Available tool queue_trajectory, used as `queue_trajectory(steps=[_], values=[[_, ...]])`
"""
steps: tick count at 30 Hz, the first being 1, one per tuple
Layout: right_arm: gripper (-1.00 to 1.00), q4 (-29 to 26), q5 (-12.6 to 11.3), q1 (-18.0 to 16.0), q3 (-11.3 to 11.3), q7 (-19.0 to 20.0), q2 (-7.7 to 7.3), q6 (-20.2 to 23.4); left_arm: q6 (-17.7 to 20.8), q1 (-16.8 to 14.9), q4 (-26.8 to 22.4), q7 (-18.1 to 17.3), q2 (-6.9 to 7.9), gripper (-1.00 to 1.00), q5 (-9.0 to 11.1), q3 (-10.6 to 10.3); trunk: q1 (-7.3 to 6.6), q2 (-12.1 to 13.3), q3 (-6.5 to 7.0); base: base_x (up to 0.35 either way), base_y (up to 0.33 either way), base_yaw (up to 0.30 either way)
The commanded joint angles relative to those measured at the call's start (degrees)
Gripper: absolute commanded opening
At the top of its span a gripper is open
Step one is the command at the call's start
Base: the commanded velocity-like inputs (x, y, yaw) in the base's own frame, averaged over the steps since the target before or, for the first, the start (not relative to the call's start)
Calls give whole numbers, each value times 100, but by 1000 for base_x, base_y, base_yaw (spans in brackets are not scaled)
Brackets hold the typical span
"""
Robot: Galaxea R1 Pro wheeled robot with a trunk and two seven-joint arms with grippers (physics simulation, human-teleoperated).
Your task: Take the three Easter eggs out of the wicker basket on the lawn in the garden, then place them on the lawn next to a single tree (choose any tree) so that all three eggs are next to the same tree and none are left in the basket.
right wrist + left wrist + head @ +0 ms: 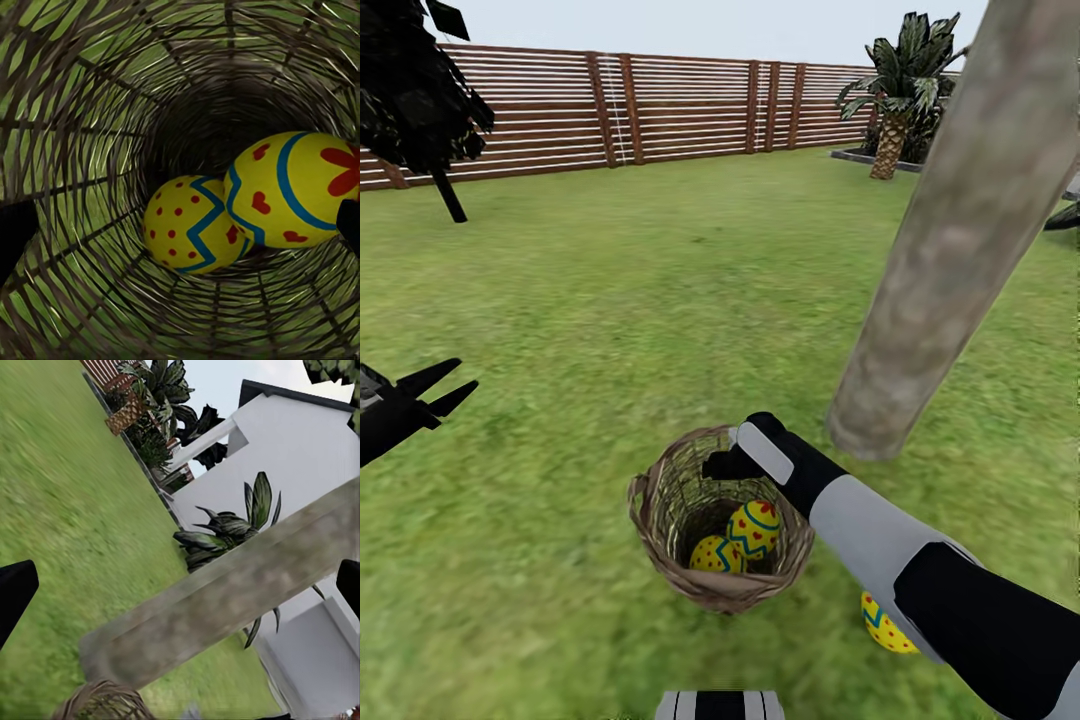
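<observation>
The wicker basket [660, 520] stands on the lawn [660, 300] just left of the tree's pale trunk [950, 250]. Two yellow Easter eggs lie inside it, one with hearts [753, 528] and one with dots [715, 555]. A third egg [882, 625] rests on the grass near the trunk's base, half hidden by my right arm. My right gripper [725, 465] hangs open over the basket's far rim. The right wrist view looks down into the basket [90, 112] at both eggs [191, 225] [300, 187], between dark fingertips [15, 240]. My left gripper [452, 386] is open, off to the left.
A brown slat fence [660, 100] bounds the garden. A dark columnar tree [420, 100] stands at the back left and a palm-like plant [900, 90] at the back right. The left wrist view shows the trunk [225, 600], the basket's rim [101, 703], plants and the white house [300, 442].
</observation>
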Motion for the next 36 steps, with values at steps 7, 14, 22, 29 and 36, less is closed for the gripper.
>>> queue_trajectory(steps=[7, 14, 22, 29, 36], values=[[100, -1, -64, -4, 15, -54, 0, 2, 24, -2, 3, -21, 1, 100, -2, 0, -2, -2, 38, -60, 280, -197], [100, 4, -57, -4, 13, -54, 0, -11, 24, -2, -4, -22, 1, 100, -2, 5, -2, -2, 85, -2, 103, -220], [100, 57, -51, 13, 13, -77, 0, -36, 24, -2, -5, -22, 1, 100, -2, 5, -2, -2, 139, 0, 4, -220], [100, 58, -15, 276, 18, -325, 0, -591, 24, -2, -5, -22, 1, 100, -2, 5, -2, -2, 186, 0, 0, -220], [100, 8, 0, 492, 22, -654, 0, -1402, 24, -2, -5, -22, 1, 100, -2, 5, -2, -2, 231, 0, 0, -209]])
